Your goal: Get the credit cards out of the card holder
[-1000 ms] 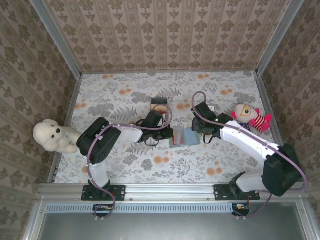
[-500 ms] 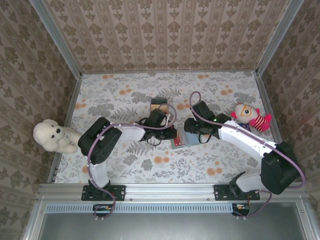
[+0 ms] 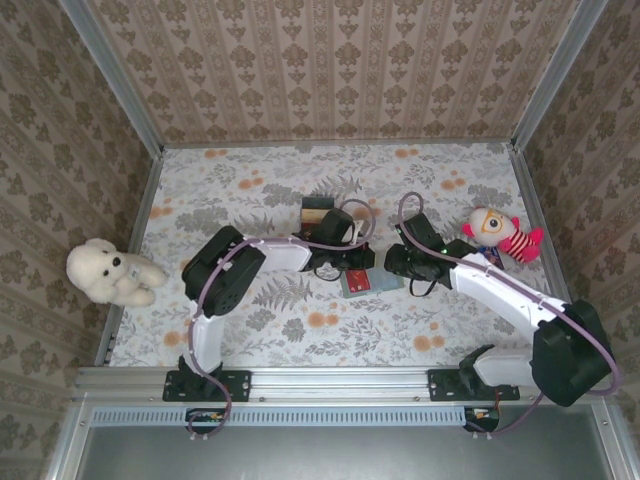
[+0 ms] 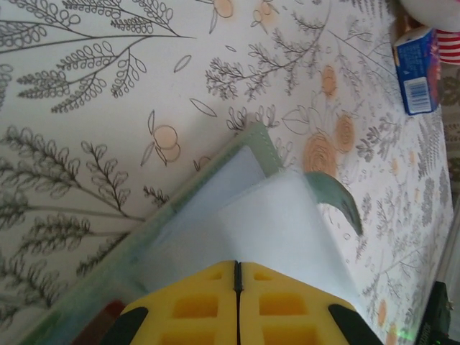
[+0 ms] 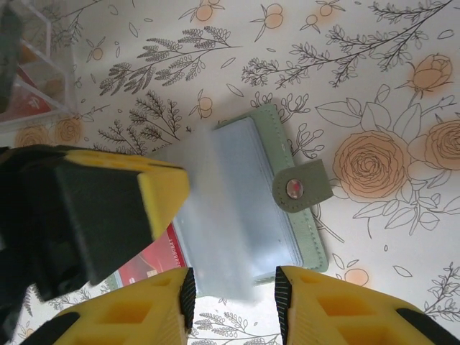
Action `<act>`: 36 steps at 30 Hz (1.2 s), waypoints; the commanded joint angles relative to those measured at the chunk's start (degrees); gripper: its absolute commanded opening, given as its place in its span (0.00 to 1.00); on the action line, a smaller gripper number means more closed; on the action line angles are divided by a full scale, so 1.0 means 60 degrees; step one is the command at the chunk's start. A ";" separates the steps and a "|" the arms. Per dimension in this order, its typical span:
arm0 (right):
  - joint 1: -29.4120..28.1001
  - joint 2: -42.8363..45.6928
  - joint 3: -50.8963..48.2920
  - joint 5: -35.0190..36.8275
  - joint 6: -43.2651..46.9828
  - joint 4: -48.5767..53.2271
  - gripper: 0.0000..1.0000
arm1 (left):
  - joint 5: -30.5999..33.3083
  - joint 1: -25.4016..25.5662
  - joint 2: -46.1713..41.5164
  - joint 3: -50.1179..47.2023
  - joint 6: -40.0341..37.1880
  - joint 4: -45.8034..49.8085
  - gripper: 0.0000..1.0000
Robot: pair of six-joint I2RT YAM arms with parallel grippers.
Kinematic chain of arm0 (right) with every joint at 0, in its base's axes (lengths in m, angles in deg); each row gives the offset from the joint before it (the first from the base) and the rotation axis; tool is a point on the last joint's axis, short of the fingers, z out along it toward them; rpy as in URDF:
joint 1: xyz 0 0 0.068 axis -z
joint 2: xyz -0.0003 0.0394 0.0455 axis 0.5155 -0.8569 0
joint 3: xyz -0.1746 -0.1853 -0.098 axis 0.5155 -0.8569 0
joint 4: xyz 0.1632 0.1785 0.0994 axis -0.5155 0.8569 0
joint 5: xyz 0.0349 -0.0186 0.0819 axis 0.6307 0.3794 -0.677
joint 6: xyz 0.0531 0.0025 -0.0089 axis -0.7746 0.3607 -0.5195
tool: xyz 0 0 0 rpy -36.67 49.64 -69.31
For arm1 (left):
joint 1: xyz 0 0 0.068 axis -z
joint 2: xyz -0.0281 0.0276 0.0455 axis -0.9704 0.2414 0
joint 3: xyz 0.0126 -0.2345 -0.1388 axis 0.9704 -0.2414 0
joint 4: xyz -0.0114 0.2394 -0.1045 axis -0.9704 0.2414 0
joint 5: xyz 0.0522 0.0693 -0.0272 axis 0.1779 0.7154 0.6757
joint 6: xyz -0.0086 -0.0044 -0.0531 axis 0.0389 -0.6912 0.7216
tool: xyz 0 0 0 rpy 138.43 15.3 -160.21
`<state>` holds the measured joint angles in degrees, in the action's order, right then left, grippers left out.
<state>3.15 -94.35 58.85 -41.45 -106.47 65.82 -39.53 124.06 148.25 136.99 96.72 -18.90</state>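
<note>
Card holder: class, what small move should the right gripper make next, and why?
Probably close the right gripper on the near edge of the card holder to steady it. Its fingers stand open astride that edge, while the left gripper seems shut on a clear sleeve, with a red card showing beneath.

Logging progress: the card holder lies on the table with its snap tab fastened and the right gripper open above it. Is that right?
No: the snap tab is unfastened and the card holder lies spread open, as the right wrist view shows. It does lie on the table, with the right gripper open above it.
</note>
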 commanded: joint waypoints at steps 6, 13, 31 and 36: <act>0.0252 -0.0254 -0.0400 -0.1196 -0.0132 -0.0823 0.30 | -0.0095 0.0111 0.0332 0.0476 -0.0065 0.0549 0.03; 0.0295 -0.1318 -0.0198 -0.2530 0.0220 -0.1681 0.24 | 0.0052 -0.0092 -0.1003 -0.0276 0.0117 0.0304 0.08; 0.0921 -0.4438 0.1400 -0.5356 0.2765 -0.1566 0.20 | 0.1063 -0.0491 -0.2959 -0.2923 0.0957 0.0414 0.19; 0.0939 -0.4545 0.1551 -0.4927 0.3190 -0.1156 0.20 | 0.1127 -0.0442 -0.2640 -0.2695 0.0958 0.0480 0.18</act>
<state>8.64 -121.00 66.43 -71.06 -90.64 55.76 -33.39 121.07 130.87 119.39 101.79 -16.73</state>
